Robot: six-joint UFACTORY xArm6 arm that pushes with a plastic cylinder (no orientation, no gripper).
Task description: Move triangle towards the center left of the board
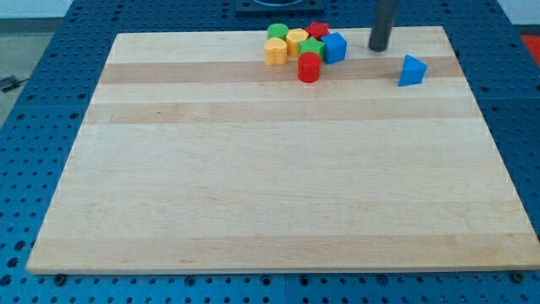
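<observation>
A blue triangle block [412, 71] lies alone near the view's top right of the wooden board [278, 186]. My tip [378, 49] rests on the board a little up and to the left of the triangle, apart from it. A cluster of blocks sits at the view's top centre: a blue cube [335, 47], a red cylinder [309, 67], a green block [310, 47], a red block [317, 30], a yellow block [296, 39], a second yellow block [275, 51] and a green cylinder [277, 32].
The board lies on a blue perforated table [51, 51]. A dark robot base [278, 7] stands at the view's top edge.
</observation>
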